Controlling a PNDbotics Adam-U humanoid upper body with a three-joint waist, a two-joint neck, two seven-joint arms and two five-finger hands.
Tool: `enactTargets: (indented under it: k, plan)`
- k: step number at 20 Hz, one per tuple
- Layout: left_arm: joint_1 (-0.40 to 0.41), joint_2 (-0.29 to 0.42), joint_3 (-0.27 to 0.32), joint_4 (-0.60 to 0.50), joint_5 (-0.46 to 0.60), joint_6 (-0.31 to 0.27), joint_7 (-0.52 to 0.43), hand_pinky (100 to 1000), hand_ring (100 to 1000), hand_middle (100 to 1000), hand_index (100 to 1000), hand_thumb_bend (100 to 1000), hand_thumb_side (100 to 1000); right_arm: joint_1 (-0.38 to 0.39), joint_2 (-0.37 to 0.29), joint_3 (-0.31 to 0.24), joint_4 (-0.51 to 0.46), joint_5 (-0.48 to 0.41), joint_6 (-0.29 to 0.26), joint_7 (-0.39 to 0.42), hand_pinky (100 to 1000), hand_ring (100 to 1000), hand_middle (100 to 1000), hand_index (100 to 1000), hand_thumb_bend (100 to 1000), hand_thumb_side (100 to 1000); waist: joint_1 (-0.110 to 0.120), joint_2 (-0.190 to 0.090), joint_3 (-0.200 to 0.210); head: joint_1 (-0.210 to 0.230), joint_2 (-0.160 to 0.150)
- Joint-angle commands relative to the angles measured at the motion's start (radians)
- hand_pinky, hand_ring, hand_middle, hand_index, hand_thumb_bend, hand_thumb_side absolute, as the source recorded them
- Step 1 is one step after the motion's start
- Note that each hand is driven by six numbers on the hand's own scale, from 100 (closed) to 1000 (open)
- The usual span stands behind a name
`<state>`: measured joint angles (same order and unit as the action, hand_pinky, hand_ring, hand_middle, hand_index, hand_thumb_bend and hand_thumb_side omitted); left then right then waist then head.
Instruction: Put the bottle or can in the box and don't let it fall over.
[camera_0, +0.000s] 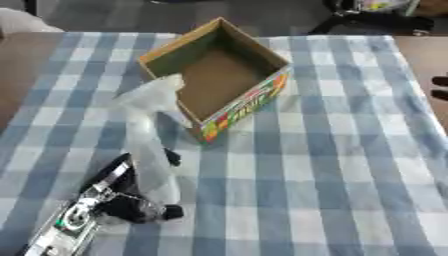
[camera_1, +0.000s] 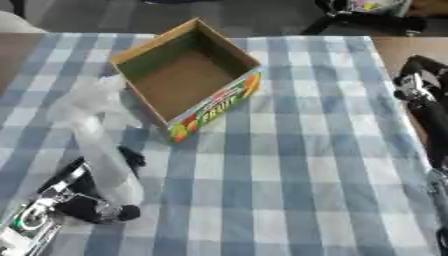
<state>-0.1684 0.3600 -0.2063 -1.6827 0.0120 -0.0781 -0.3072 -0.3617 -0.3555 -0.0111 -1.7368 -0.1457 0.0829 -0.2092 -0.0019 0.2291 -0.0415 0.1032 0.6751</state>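
Bottle (camera_0: 150, 135): clear plastic, blurred; standing on the checked cloth (camera_0: 332, 165) just left of the box, top end near the box's near-left wall. It stands upright on its base.

Left hand (camera_0: 131, 192): enters from the lower left; fingers and thumb curled round the lower part of the bottle. Gripping low leaves the upper body free to pass over the box wall, but probably makes the top more prone to sway.

Box (camera_0: 223, 70): open-topped cardboard, printed fruit pattern on the near outer face; stands turned at an angle on the worktop. Interior appears empty. The open top faces up, so entry is from above.

Bottle position relative to box: outside it, at or just beside the near-left rim; whether it touches the rim cannot be told from the blur.

Right hand (camera_1: 420, 100): at the right edge in the right eye view, well apart from the box, holding nothing; fingers look relaxed rather than curled.

Step in hand: judged to be the grasp of the bottle, before the lift; placement not yet done.

Next move calls for: lifting the base clear of the wall, keeping the bottle upright, lowering it flat onto the box floor before letting go.

Risk: base catching the rim and shifting the box; release while tilted would tip the bottle.
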Motion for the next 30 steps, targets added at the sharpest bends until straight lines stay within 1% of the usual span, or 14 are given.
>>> enactTargets:
  k: [1, 2, 4, 10, 18, 26, 30]
  plan:
    - [-0.004, 0.014, 0.0, 0.008, 0.016, 0.01, 0.006, 892, 522, 613, 581, 427, 100, -0.013, -0.011, -0.004, -0.022, -0.01, 0.0, 0.001, 749, 753, 892, 773, 148, 509, -0.001, -0.012, 0.0, 0.002, -0.011]
    - [-0.006, 0.013, 0.0, 0.007, 0.018, 0.01, 0.003, 892, 520, 609, 551, 387, 100, -0.013, -0.011, -0.004, -0.021, -0.01, 0.0, 0.0, 749, 753, 892, 773, 147, 510, -0.001, -0.012, 0.0, 0.002, -0.011]
    - [-0.007, 0.012, 0.0, 0.007, 0.021, 0.01, 0.0, 891, 519, 604, 508, 362, 100, -0.012, -0.011, -0.004, -0.021, -0.01, 0.0, 0.0, 749, 753, 892, 773, 147, 511, -0.001, -0.011, 0.0, 0.003, -0.01]
    - [-0.01, 0.01, 0.002, 0.004, 0.012, 0.002, 0.0, 885, 516, 593, 445, 344, 100, -0.012, -0.011, -0.004, -0.02, -0.012, 0.0, -0.002, 750, 753, 891, 773, 144, 512, -0.001, -0.01, 0.001, 0.003, -0.009]
    - [-0.036, 0.019, 0.016, -0.048, 0.01, 0.005, 0.014, 887, 515, 594, 433, 386, 100, -0.01, -0.014, -0.004, -0.022, -0.012, -0.001, -0.002, 750, 754, 891, 773, 144, 510, 0.002, -0.017, 0.003, 0.001, -0.003]
    - [-0.094, 0.034, 0.022, -0.117, 0.017, 0.057, 0.044, 887, 514, 595, 437, 408, 100, -0.007, -0.017, -0.004, -0.022, -0.012, -0.002, -0.002, 750, 754, 891, 773, 142, 510, 0.007, -0.023, 0.009, -0.002, -0.001]
    - [-0.117, 0.034, 0.023, -0.136, 0.019, 0.068, 0.054, 890, 517, 609, 443, 420, 100, -0.007, -0.017, -0.004, -0.022, -0.012, -0.002, -0.002, 750, 754, 891, 774, 141, 510, 0.009, -0.024, 0.011, -0.002, -0.002]
